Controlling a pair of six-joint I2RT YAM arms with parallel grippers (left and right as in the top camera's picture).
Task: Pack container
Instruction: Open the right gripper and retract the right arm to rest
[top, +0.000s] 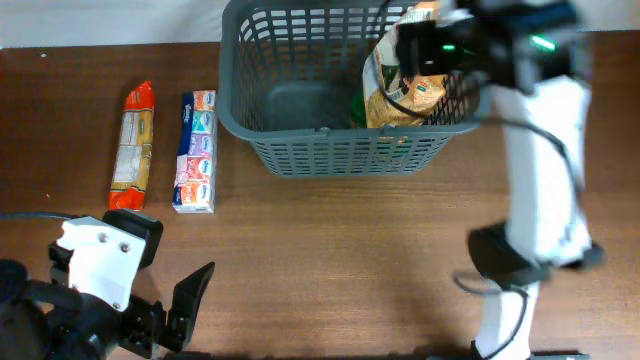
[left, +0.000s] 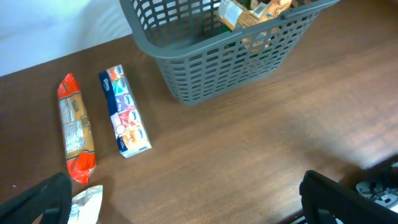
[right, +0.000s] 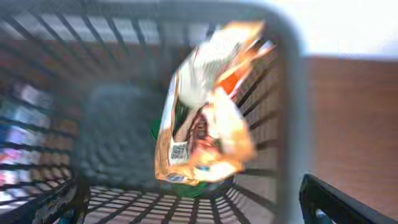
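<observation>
The dark grey slotted basket (top: 300, 140) stands at the back centre of the table; it also shows in the left wrist view (left: 205, 74) and the right wrist view (right: 292, 74). An orange-and-white snack bag (top: 405, 95) leans against its right inner wall over something green (right: 186, 186); the bag (right: 205, 118) looks blurred. My right gripper (top: 430, 50) is open above that bag, its fingers (right: 199, 208) wide apart and touching nothing. My left gripper (top: 170, 320) is open and empty high at the front left, shown too in its wrist view (left: 186, 211).
A red-ended pasta packet (top: 132, 148) (left: 74, 127) and a long multicoloured tissue pack (top: 196, 150) (left: 124, 111) lie side by side left of the basket. A white packet (left: 84, 205) lies by my left finger. Bare wood lies in front of the basket.
</observation>
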